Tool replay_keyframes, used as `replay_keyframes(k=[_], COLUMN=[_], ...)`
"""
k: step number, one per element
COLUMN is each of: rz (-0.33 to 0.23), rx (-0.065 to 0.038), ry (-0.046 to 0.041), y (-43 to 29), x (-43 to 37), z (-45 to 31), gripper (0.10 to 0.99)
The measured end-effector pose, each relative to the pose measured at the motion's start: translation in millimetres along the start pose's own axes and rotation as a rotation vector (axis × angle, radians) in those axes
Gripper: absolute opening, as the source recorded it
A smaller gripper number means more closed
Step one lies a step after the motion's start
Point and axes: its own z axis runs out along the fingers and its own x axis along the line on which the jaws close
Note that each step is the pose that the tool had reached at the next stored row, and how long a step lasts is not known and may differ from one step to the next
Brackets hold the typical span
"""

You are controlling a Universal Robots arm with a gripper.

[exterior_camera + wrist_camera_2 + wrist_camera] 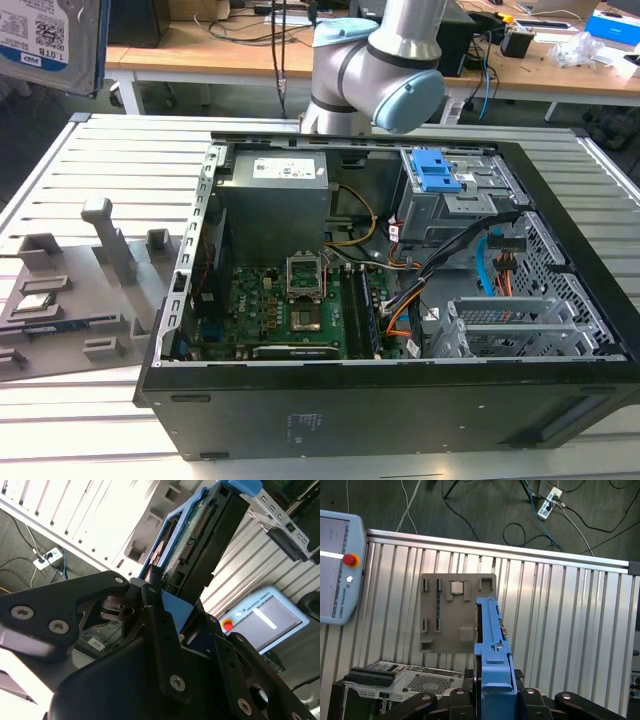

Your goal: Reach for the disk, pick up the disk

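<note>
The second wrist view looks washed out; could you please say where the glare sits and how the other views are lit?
In the second wrist view, glare whitens the table beside the disk, and the gripper clamped on it is dark; the first wrist view is evenly lit; the exterior view leaves the computer case interior shadowed.

disk (493, 645): blue-framed drive, upright on edge, aloft above slatted table (560, 605).

The claw (494, 698) is matte black. The disk (492, 650) in it has a bright blue bracket and, in the exterior view, a white-and-blue label with black barcodes. Below the claw, a plain grey fixture tray (457, 612) lies on a ribbed silver table (560, 605), near a pale-blue teach pendant (335, 570) with a red button (351, 559).
</note>
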Motion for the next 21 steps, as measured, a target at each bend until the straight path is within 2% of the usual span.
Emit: replay_keyframes(k=[2, 4, 13, 18, 20, 21], rz=[0.000, 0.000, 0.000, 0.000, 0.000, 0.000], rx=[-0.001, -0.002, -0.005, -0.007, -0.008, -0.008], ry=[-0.0001, -0.0003, -0.0006, -0.0009, -0.0010, -0.0011], y=[-8.2, -21.7, -57.3, -83.6, -89.5, -94.9], x=[1.1, 2.7, 7.3, 10.6, 11.4, 12.1], z=[-0.5, -1.0, -2.7, -3.9, -4.2, -4.4], gripper=[0.369, 0.369, 0.369, 0.369, 0.369, 0.369])
